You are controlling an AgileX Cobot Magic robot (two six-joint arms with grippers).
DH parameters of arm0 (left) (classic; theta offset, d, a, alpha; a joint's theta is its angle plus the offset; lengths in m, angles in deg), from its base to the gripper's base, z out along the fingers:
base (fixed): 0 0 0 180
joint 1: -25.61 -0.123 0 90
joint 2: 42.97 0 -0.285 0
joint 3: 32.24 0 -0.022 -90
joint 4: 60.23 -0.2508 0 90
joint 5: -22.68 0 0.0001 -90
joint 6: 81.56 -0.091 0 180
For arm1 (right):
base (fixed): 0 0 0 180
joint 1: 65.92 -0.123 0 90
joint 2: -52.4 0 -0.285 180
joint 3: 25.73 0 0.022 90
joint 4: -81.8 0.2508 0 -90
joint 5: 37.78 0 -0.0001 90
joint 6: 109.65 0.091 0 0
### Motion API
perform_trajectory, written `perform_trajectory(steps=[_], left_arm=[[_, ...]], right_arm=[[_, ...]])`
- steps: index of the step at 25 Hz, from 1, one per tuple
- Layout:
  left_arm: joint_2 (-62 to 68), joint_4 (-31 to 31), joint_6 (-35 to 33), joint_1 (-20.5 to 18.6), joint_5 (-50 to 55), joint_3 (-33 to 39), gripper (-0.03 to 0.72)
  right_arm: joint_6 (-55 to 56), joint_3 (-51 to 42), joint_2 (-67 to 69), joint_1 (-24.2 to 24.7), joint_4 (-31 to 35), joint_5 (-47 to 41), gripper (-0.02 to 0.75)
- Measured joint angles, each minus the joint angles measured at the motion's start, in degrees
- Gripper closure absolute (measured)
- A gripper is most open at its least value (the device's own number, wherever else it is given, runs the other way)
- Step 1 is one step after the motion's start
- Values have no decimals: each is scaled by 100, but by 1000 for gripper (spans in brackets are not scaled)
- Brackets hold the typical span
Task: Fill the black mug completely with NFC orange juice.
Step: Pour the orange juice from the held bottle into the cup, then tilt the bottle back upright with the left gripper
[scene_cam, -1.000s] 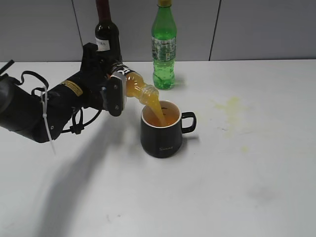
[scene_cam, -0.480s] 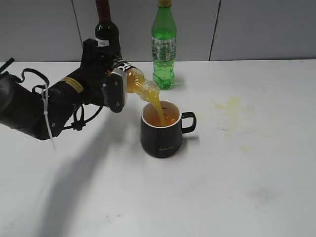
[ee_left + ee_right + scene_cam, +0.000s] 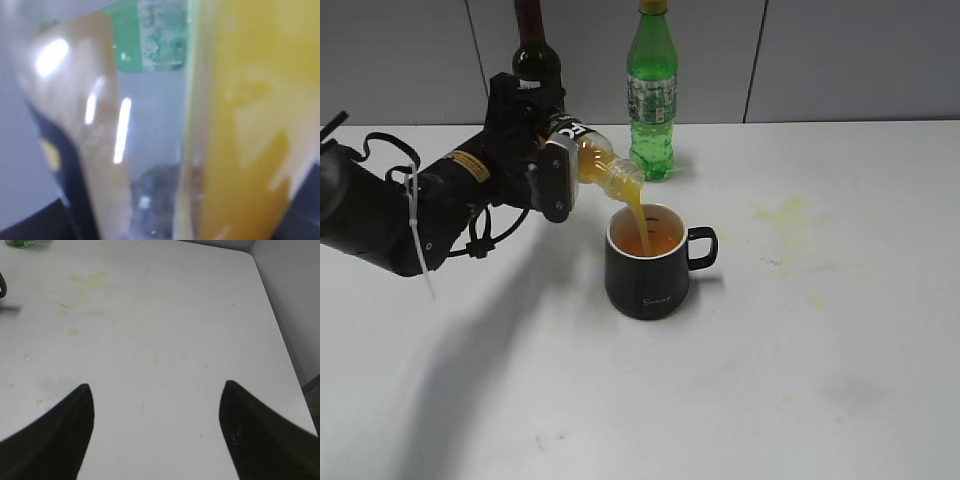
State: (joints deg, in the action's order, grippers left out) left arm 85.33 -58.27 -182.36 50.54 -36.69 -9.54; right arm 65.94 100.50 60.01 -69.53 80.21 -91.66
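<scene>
The black mug stands mid-table, handle to the right, with orange juice inside. My left gripper is shut on the small clear juice bottle, tilted mouth-down to the right above the mug's left rim. A stream of NFC orange juice runs from the bottle's mouth into the mug. In the left wrist view the bottle fills the frame, blurred, with juice on its right side. My right gripper is open and empty over bare table, out of the exterior view.
A tall dark wine bottle stands behind my left gripper. A green soda bottle stands at the back, behind the mug. Yellowish stains mark the table right of the mug. The table's right edge shows in the right wrist view.
My left gripper has lifted the bottle's base and tilted it further; less juice is left in the bottle. The mug has not moved.
</scene>
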Motion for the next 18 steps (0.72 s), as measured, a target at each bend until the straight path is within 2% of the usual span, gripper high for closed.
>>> perform_trajectory(steps=[15,18], left_arm=[[0,-66,-10,-26,-10,-155,219],[0,-71,-198,-26,-31,-155,219]], right_arm=[[0,0,0,0,0,0,146],[0,0,0,0,0,0,146]])
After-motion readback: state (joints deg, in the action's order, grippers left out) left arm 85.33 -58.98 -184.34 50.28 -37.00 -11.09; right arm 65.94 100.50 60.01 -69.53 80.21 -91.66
